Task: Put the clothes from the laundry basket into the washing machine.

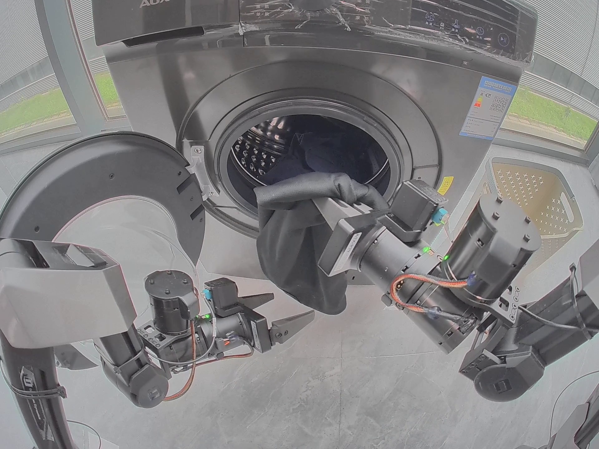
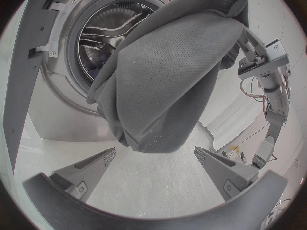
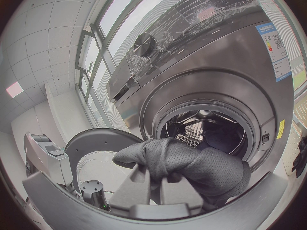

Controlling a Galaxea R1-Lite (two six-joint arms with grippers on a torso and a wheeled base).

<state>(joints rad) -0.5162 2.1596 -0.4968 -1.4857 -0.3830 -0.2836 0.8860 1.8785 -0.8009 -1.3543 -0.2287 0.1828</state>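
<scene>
A dark grey garment (image 1: 299,238) hangs in front of the washing machine (image 1: 349,88) drum opening (image 1: 309,151), draped down past the lower rim. My right gripper (image 1: 340,208) is shut on the garment's upper fold, just outside the opening; in the right wrist view the cloth (image 3: 188,163) bunches over the fingers (image 3: 180,190). Dark clothes (image 3: 224,138) lie inside the drum. My left gripper (image 1: 284,315) is open and holds nothing, low and to the left below the hanging garment (image 2: 166,80). The laundry basket (image 1: 536,204) stands to the right of the machine.
The round machine door (image 1: 93,188) is swung open to the left, close above my left arm. Grey tiled floor (image 1: 324,381) lies in front of the machine. Windows stand behind the machine on both sides.
</scene>
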